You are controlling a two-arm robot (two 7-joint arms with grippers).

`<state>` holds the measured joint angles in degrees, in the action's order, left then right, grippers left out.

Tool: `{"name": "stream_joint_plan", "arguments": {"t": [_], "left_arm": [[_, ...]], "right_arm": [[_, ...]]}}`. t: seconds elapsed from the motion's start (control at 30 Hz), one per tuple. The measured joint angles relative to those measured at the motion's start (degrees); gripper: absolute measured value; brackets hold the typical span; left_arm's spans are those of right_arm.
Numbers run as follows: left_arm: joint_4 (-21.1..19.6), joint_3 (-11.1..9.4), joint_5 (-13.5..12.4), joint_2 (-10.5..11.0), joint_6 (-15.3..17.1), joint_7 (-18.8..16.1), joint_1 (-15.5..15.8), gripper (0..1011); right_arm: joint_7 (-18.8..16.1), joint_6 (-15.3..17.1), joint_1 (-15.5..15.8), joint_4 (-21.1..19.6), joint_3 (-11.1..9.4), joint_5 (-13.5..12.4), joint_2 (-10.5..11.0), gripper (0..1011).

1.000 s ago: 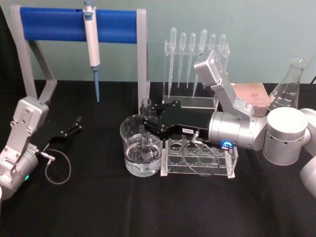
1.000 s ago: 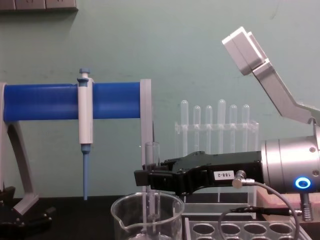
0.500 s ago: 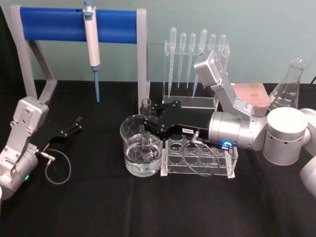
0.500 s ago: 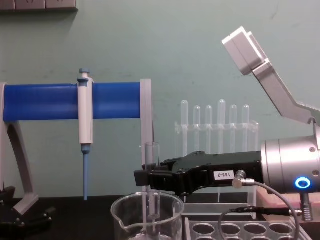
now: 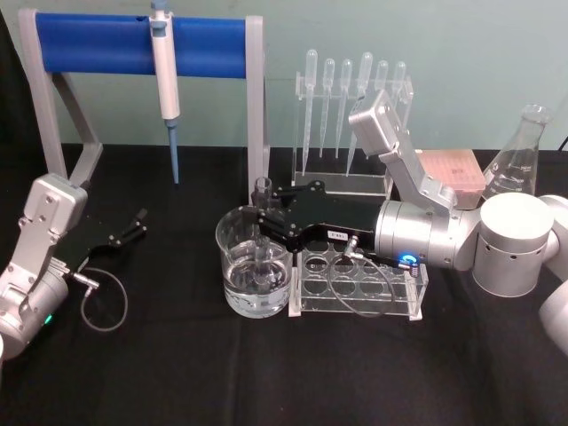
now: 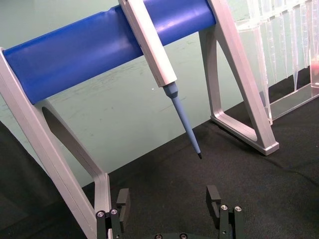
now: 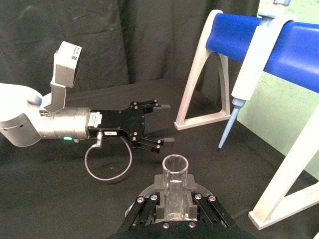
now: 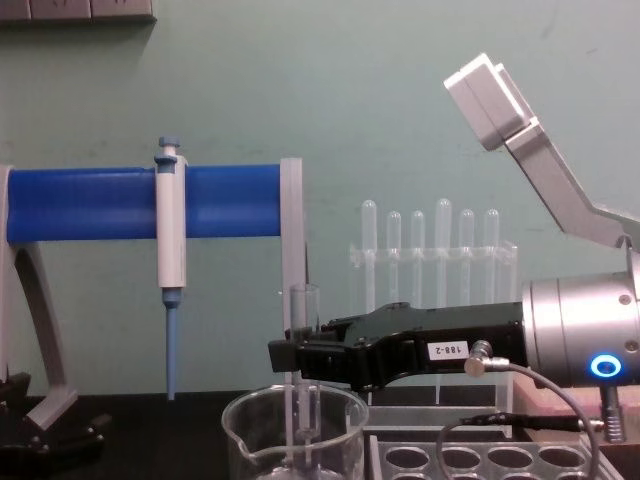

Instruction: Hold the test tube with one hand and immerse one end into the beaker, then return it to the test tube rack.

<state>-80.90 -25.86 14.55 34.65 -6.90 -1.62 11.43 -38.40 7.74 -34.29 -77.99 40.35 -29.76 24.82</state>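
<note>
Holding test tube (image 8: 303, 305) upright in narrowed right gripper (image 5: 260, 224), lower end in beaker (image 5: 229, 257) mid-desk. Would risk clipping beaker wall or rack (image 5: 355, 288) on skewed lift-out. Parked left gripper (image 5: 139, 222) wide near desk's left edge.

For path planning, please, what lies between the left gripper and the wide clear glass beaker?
Head view: only bare black tabletop between left gripper and clear glass beaker.

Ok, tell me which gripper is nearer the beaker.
Right. The right gripper holds the test tube upright with its lower end inside the beaker; the left gripper sits open, well off to the robot's left.
</note>
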Motion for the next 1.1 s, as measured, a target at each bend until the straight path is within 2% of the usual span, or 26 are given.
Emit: {"name": "stream_joint_plan", "arguments": {"t": [1.1], "left_arm": [[0.0,0.0,0.0,0.0,0.0,0.0,0.0,1000]], "right_arm": [[0.0,0.0,0.0,0.0,0.0,0.0,0.0,241]]}}
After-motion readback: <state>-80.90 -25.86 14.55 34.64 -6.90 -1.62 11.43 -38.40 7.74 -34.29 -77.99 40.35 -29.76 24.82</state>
